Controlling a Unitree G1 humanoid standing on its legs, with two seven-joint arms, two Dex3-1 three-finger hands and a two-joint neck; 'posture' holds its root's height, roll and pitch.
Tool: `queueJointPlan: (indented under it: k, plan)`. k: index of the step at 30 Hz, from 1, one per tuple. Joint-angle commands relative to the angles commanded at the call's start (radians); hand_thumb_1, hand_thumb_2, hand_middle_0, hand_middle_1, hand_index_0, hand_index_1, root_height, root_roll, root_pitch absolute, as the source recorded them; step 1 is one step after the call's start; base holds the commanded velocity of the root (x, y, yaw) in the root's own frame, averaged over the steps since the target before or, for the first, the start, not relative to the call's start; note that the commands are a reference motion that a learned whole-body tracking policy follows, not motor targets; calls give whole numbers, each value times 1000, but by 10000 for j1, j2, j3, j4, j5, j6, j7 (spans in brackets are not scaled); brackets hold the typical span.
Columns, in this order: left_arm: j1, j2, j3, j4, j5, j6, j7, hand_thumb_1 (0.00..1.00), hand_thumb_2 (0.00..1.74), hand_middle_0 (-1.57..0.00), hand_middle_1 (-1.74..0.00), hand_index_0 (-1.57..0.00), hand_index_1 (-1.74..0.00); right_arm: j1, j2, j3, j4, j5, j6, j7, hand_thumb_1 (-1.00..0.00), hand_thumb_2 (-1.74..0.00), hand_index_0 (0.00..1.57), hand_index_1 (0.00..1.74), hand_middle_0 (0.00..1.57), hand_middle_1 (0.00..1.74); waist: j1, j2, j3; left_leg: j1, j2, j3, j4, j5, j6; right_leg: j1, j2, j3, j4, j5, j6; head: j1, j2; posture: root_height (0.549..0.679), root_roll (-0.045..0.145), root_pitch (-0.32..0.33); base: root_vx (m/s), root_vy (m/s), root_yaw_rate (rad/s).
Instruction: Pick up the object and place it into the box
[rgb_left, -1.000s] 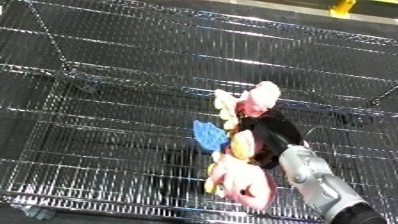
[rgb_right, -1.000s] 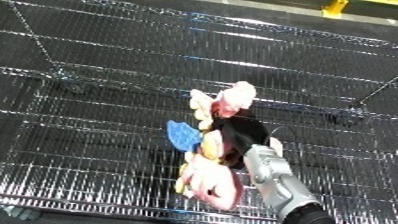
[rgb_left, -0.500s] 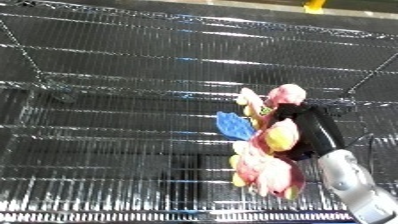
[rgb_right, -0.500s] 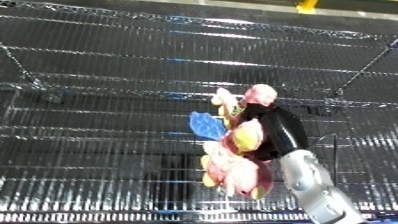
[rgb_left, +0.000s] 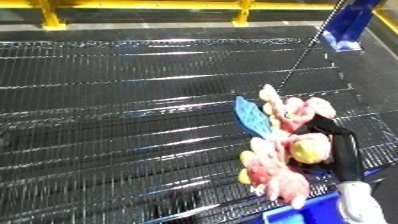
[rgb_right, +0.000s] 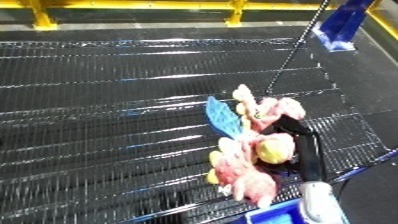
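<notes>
The wire shelf (rgb_left: 133, 120) runs broad and bare to the left and up, its far edge met by a yellow rail (rgb_left: 178, 5) along the top of the view. At the upper right a blue post (rgb_left: 351, 25) stands past the shelf's corner, and a thin wire strut (rgb_left: 306, 50) slants down from it toward the toy. The shelf's near right edge falls away just below the toy, so the open room lies all to the left and toward the rail. The toy (rgb_right: 253, 150), a pink and yellow plush with a blue wing-like flap on its left side, is held up in the air above the lower right part of the mesh. The right hand (rgb_left: 333, 145) comes in from the lower right, black fingers curled round the plush's middle and clamped on it, with the white forearm (rgb_left: 360, 202) below. A corner of the blue bin (rgb_right: 275, 215) shows at the bottom edge, directly under the toy's lower end; what lies in it cannot be seen.
</notes>
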Motion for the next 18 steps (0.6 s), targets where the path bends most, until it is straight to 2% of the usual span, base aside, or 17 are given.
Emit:
queueJointPlan:
  k: [9, 13, 18]
  plan:
    - [-34, 4, -153, -116, 191, 85, -81, 1000, 1740, -1570, -1740, -1570, -1740, 1501, -30, -2144, 114, 236, -396, -622, -950, -1653, 1492, 1653, 1492, 1653, -655, 66, 0, 446, 8, 316, -219, -57, 10, 338, 31, 159, -343, 9, -4, 1828, 56, 625, 53, -99, 3, 42, -118]
    - [57, -88, -183, -52, 91, 53, -63, 1000, 1740, -1570, -1740, -1570, -1740, 2209, 83, -3093, 603, 520, -533, -869, -950, -1653, 1492, 1653, 1492, 1653, -1033, 175, 0, 651, 49, 519, -342, -59, -20, 491, 36, 255, -616, 107, -12, 2998, 88, 629, 59, -100, 7, 59, -143]
    - [158, -118, -225, -3, 35, -39, -22, 1000, 1740, -1570, -1740, -1570, -1740, 2658, 237, -3822, 1496, 941, -669, -1184, -950, -1653, 1492, 1653, 1492, 1653, -1353, 331, 0, 825, 57, 710, -546, -26, -52, 607, 6, 339, -921, 184, -33, 3240, 83, 633, 67, -94, -8, 57, -115]
